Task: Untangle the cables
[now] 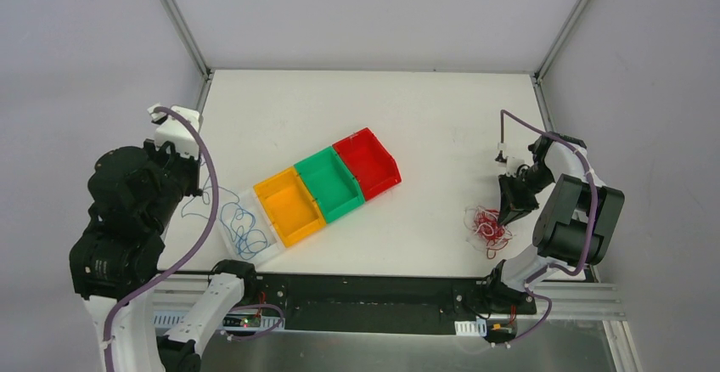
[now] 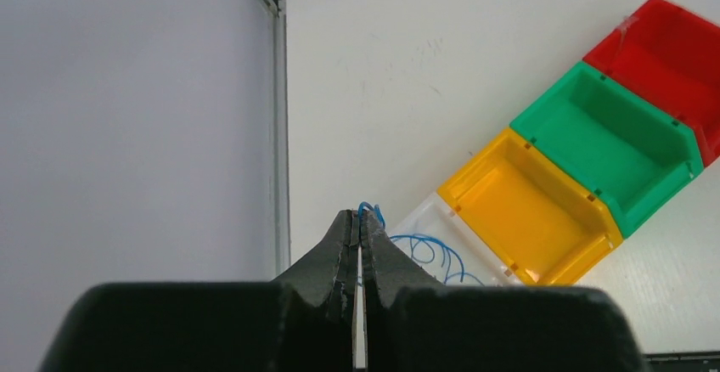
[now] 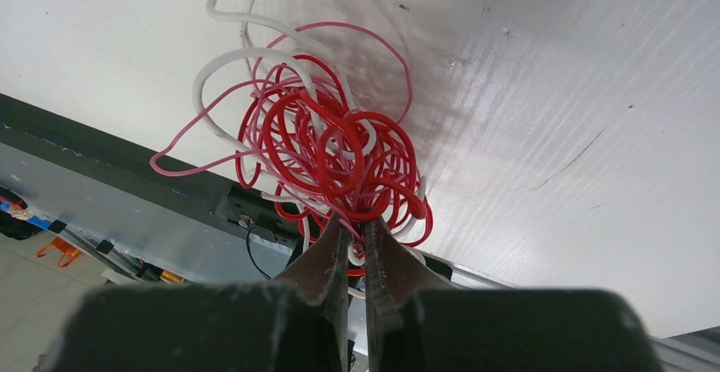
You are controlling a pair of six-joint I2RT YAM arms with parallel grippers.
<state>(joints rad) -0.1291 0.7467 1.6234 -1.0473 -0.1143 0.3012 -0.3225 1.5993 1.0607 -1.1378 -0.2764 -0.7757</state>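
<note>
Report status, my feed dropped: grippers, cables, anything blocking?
Left gripper shut on blue cable, trailing into white bin. Right gripper shut on red-and-white tangle. No obstruction seen.

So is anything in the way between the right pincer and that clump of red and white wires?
Nothing visible. The right pincer sits right at the edge of the tangled clump of thin red and white wires, its tips closed on a few strands.

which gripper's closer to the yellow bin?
Left. The left gripper, shut on a blue wire, is just beyond the clear bin next to the yellow bin. The right gripper is across the table, on the red tangle.
</note>
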